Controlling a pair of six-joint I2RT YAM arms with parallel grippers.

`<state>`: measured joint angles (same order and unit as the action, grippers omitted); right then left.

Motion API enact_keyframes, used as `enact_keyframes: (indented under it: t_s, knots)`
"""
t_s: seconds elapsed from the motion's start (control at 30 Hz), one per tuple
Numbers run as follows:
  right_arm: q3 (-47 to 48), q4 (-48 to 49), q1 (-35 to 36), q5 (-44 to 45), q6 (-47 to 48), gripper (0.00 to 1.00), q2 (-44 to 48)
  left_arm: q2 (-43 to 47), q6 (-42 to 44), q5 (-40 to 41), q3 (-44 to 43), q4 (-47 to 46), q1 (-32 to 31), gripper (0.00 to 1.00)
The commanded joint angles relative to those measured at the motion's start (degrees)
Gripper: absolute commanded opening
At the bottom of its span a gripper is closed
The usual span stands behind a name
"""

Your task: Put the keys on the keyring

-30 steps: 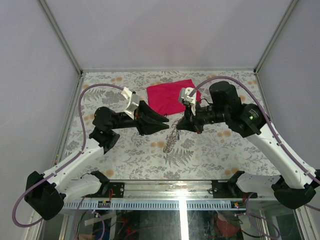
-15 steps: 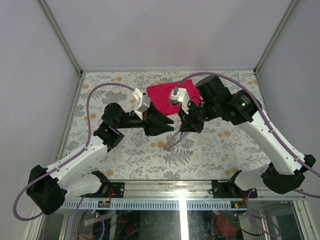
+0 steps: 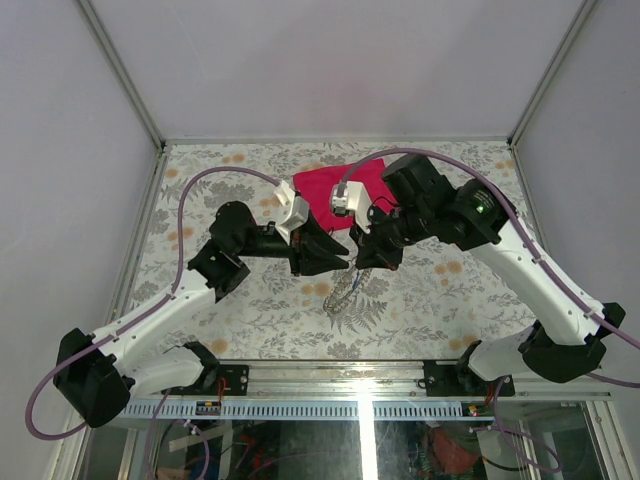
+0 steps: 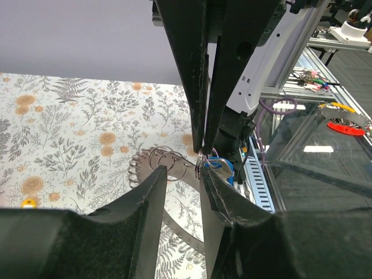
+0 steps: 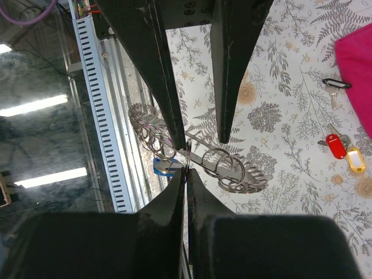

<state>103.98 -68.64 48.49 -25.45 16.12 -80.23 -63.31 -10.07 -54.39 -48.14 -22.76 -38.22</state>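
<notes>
While the right tool (image 5: 186,170) is clamped shut on the keyring (image 5: 222,164), the left tool (image 4: 183,174) faces it tip to tip. The left jaws stand apart, holding nothing.

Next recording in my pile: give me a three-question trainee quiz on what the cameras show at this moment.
1. True or false: the right gripper is shut on the keyring.
2. The cloth on the table is: A magenta, B blue, C green.
3. In the right wrist view, which two tag colours do the loose keys show?
Key: 1 true; 2 A; 3 red and yellow.
</notes>
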Motion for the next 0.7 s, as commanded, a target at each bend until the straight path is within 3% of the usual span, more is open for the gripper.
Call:
enact_keyframes:
  t_s: [0.0,0.27,0.47,0.63,0.67]
  knots:
    - [2.69,0.33,1.18,0.06,-0.34,0.0,-0.75,-0.44,2.51,-2.02,-2.09,1.68,-0.37,0.3]
    - [3.56,1.2,1.93,0.16,-0.63,0.0,-1.42,-1.04,3.72,-2.85,-2.75,3.35,-0.98,0.25]
    - [3.2,1.84,2.05,0.27,-0.73,0.0,-1.43,-1.11,5.26,-3.23,-3.18,6.09,-1.33,0.01]
    - [1.58,3.59,2.0,1.51,-1.93,0.0,-0.09,-0.29,5.12,-2.06,-2.83,6.11,-1.33,0.0]
    - [0.98,4.51,2.0,2.22,-2.59,0.05,0.54,0.0,4.81,-1.41,-2.57,5.64,-1.33,0.0]
